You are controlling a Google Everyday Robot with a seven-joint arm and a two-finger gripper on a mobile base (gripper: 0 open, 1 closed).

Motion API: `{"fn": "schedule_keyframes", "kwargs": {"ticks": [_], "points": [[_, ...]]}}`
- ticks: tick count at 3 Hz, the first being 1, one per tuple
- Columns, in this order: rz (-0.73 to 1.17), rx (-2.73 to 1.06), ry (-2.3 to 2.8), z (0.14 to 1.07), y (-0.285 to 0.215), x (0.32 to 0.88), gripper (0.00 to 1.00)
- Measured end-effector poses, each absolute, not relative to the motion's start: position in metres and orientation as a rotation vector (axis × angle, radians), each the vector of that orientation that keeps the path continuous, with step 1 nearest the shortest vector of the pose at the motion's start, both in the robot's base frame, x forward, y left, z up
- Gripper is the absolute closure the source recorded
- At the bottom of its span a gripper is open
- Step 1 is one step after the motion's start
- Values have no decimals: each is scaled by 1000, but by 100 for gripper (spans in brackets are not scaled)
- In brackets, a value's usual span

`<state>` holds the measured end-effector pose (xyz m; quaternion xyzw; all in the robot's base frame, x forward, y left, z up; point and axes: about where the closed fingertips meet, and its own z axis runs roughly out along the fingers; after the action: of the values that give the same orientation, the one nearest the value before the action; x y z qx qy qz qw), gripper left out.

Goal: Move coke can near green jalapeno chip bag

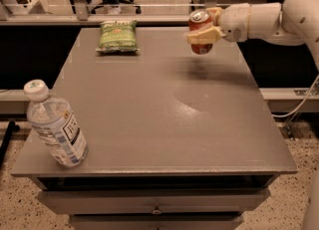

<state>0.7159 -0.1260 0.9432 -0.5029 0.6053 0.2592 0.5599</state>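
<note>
Coke can (201, 47) was held upright by the gripper (203, 27), fingers clamped on its sides, seemingly clear of the table (164, 119) nr the far rt edge. Green jalapeno chip bag (118, 36) was laid flat at far left, well apart. Water bottle (56, 127) was stood front-left.

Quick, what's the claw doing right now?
Claw: closed on the coke can, holding it above the far right part of the table.
</note>
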Motion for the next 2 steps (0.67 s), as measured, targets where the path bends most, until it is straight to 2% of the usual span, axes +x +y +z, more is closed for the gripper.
{"fn": "schedule_keyframes", "kwargs": {"ticks": [2], "points": [[594, -1109, 1355, 940, -78, 789, 100]]}}
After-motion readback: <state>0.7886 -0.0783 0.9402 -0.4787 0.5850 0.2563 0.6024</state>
